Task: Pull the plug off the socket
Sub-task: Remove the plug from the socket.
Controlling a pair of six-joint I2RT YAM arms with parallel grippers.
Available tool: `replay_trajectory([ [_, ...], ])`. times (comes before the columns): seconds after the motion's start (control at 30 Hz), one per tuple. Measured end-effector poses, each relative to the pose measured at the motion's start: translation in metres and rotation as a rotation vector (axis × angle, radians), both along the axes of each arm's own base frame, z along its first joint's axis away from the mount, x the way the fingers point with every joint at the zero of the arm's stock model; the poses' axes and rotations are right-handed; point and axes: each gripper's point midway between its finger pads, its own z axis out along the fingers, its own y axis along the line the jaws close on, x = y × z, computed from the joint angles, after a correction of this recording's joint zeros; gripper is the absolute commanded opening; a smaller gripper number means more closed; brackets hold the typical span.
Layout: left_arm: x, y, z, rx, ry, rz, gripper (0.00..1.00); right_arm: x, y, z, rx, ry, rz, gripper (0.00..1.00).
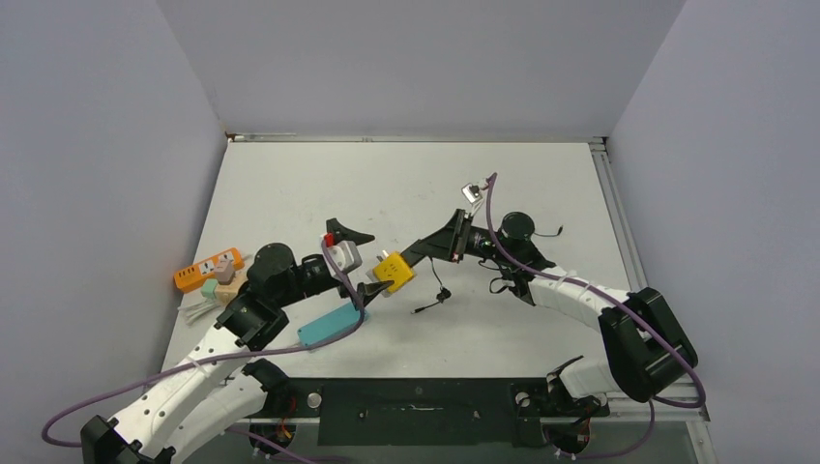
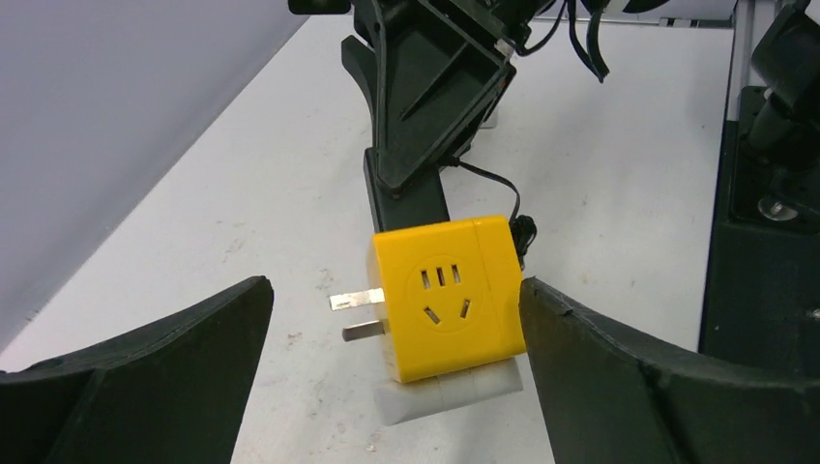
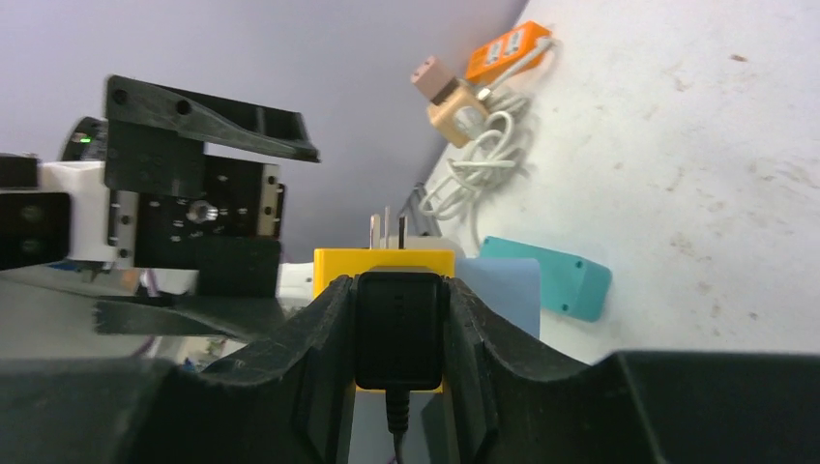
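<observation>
Near the worktop's middle, my right gripper (image 3: pixel 398 333) clamps the matte black plug (image 3: pixel 399 329), which is seated in the glossy yellow cube socket adapter (image 2: pixel 447 295). Two bare metal prongs (image 2: pixel 360 315) stick out of the adapter's side. My left gripper (image 2: pixel 392 319) is spread wide around it, one finger (image 2: pixel 619 377) right at its edge; whether they touch I cannot tell.

The socket (image 2: pixel 447 295) is smooth yellow plastic with a slight sheen; two bare metal prongs (image 2: pixel 358 314) jut from its side, dull silver. The plug (image 3: pixel 400 329) looks like matt black plastic, possibly rubbery, though the close view blurs it. The right hand (image 3: pixel 401 387) is matt black plastic, faintly grainy. The tabletop (image 2: pixel 619 174) is matt white, scuffed and speckled.
</observation>
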Motion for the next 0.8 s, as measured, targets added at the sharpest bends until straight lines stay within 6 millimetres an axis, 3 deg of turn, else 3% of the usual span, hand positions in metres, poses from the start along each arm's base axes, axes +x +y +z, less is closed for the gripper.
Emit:
replay_trajectory([
  [0.27, 0.011, -0.004, -0.005, -0.031, 0.078, 0.045, 0.96, 0.027, -0.015, -0.047, -0.223, -0.093, -0.167, 0.05],
  [0.47, 0.036, -0.013, -0.035, -0.052, 0.299, 0.113, 0.96, 0.042, -0.037, -0.068, -0.361, -0.251, -0.339, 0.05],
  [0.57, 0.054, -0.016, -0.059, -0.066, 0.464, 0.165, 0.99, 0.035, -0.047, -0.089, -0.436, -0.304, -0.403, 0.05],
  [0.67, 0.064, -0.021, -0.078, -0.106, 0.624, 0.192, 0.91, 0.017, -0.052, -0.106, -0.518, -0.384, -0.439, 0.05],
  [0.8, 0.068, -0.031, -0.093, -0.148, 0.795, 0.188, 0.86, 0.003, -0.049, -0.098, -0.567, -0.515, -0.495, 0.05],
])
